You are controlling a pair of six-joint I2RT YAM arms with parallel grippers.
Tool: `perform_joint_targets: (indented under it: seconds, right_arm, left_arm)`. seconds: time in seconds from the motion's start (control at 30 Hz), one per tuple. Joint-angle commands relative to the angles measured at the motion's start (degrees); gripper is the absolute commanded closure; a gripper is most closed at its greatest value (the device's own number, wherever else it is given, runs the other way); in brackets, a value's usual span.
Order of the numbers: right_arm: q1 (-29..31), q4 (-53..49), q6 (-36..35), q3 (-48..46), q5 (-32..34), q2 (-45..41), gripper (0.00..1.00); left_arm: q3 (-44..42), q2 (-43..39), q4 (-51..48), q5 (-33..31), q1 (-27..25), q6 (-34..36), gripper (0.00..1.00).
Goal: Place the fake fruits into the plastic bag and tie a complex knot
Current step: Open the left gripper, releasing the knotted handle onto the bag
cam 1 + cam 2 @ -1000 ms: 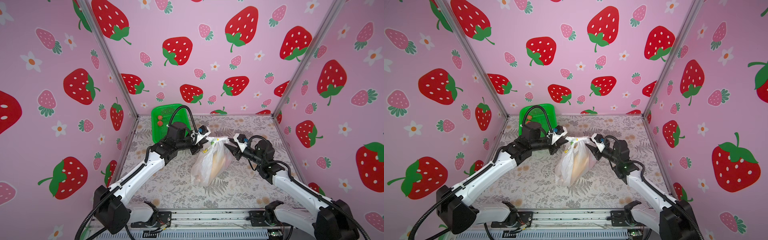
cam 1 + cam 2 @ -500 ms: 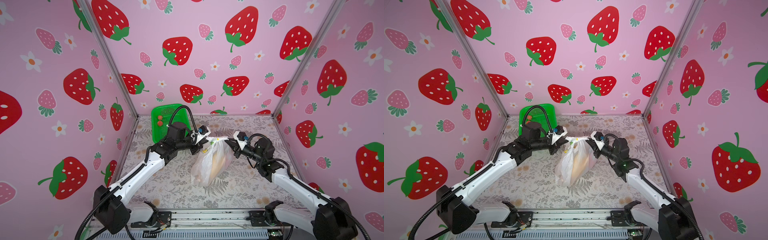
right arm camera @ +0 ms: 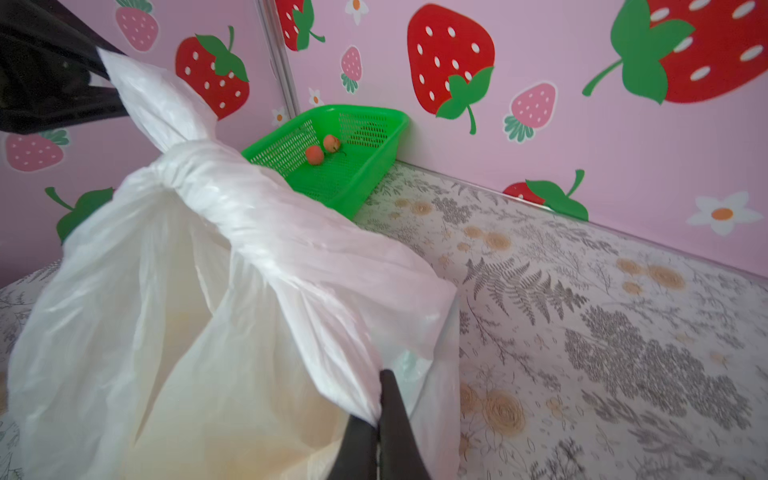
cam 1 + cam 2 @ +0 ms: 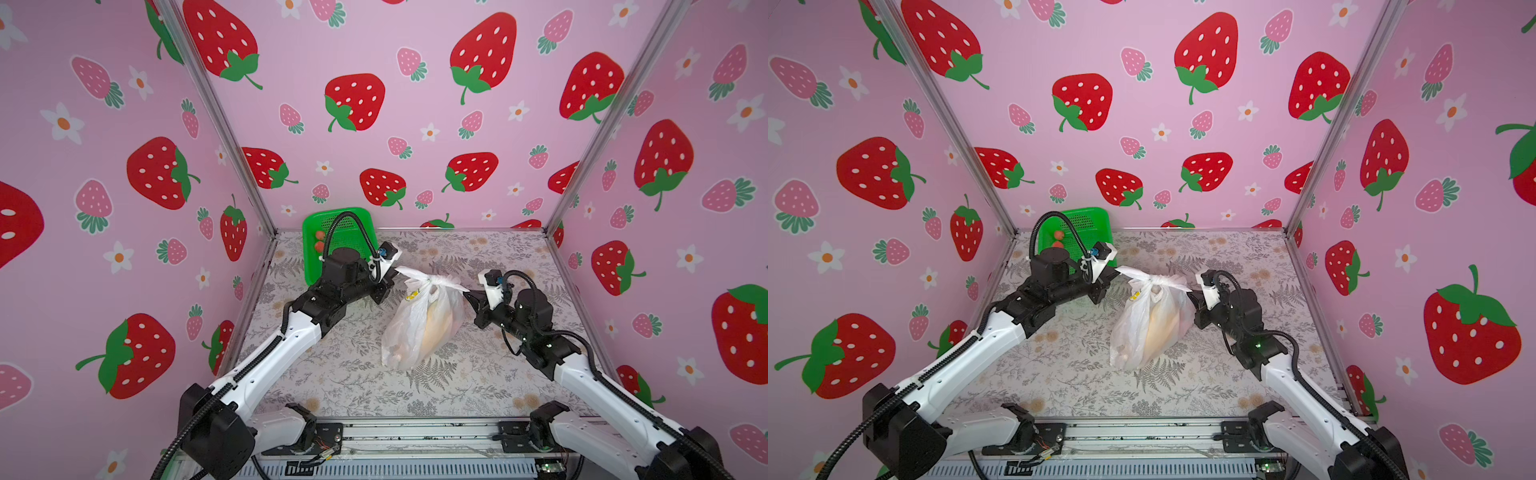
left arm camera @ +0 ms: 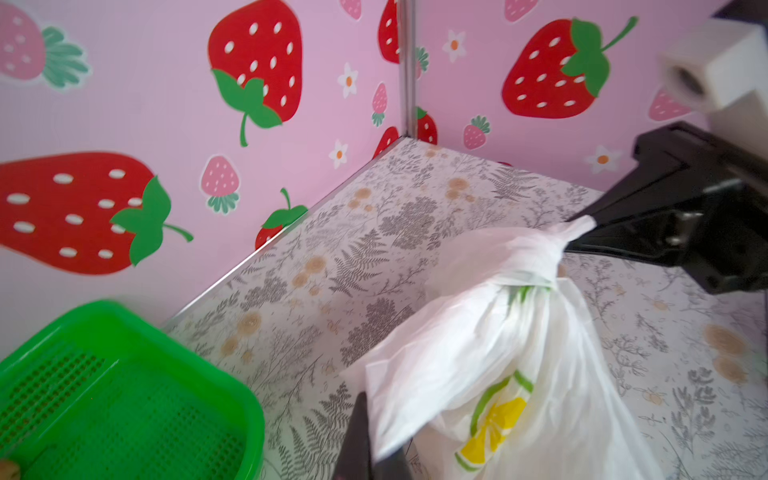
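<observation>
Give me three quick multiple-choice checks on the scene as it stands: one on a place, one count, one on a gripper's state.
1. Where does the green basket stand?
A. in the back left corner of the table
B. at the front right edge
C. in the middle

2. How many small red fruits lie in it?
A. none
B. four
C. two

3. What is the right gripper doing?
A. hanging open
B. shut on a loose end of the plastic bag, beside the knot
C. shut on the basket's rim

Answers:
1 A: both top views show it against the back wall, at the left.
2 C: the right wrist view shows two round red fruits on its mesh floor.
3 B: its jaws are closed with white plastic pinched between them.
</observation>
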Motion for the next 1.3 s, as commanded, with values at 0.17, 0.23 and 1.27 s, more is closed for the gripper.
perform_joint_targets:
  seconds: [0.17, 0.23, 1.27]
  right_arm:
    - [-13.75, -1.75, 14.09, -10.7, 5.07, 1.14, 1.0]
    - [-13.74, -0.46, 15.61, -10.66, 4.61, 2.14, 1.0]
    - [-13.83, 12.6, 2.6, -12.79, 37.59, -8.63, 0.0]
  left_arm:
    - [-6.73, 1.34, 3.81, -22.88, 10.05, -13.18, 1.0]
    - [-7.91, 1.68, 4.62, -22.96, 10.01, -14.12, 1.0]
    - [-30.56, -21.17, 15.67, -40.88, 13.75, -20.59, 0.01]
